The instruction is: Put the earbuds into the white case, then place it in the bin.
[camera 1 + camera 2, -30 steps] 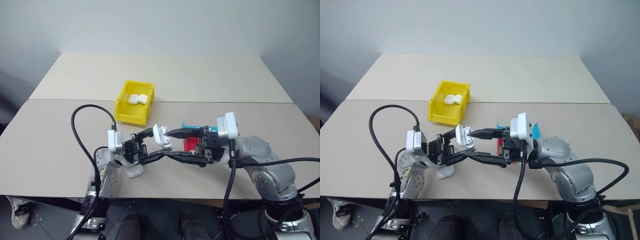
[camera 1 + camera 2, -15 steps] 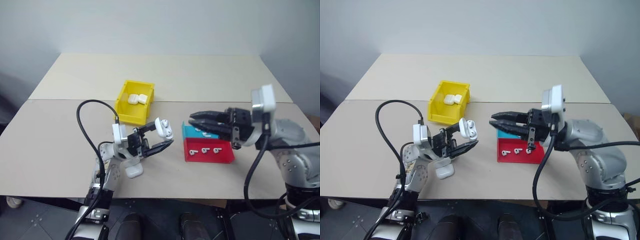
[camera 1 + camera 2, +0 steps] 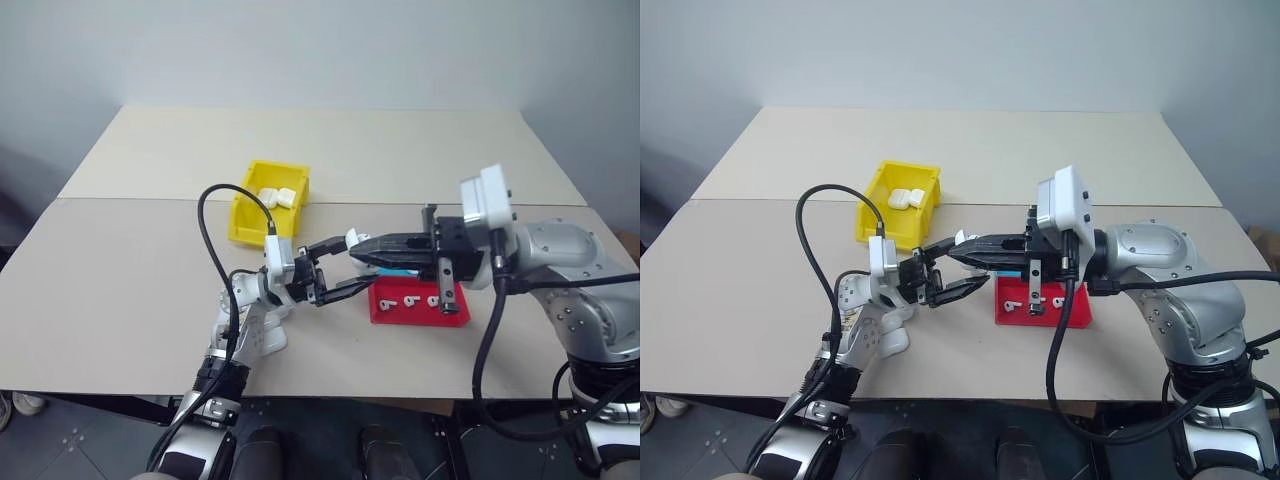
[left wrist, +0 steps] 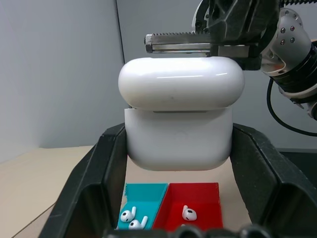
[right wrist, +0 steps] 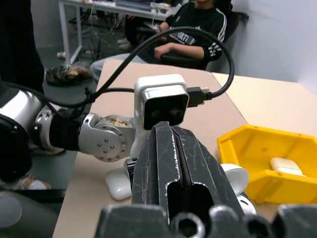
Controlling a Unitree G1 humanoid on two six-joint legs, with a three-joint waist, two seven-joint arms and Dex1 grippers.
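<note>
White case (image 4: 181,116) x1 in left tool (image 3: 335,268); 2 cases in bin (image 3: 268,205)

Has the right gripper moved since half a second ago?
Yes. The right gripper went toward the left, from over the tray to the white case.

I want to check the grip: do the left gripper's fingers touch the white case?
Touching. In the left wrist view, both fingers press against the sides of the white case.

Bare table (image 3: 130,280) lies left; the bin (image 3: 262,218) and tray (image 3: 415,305) crowd the middle.
</note>
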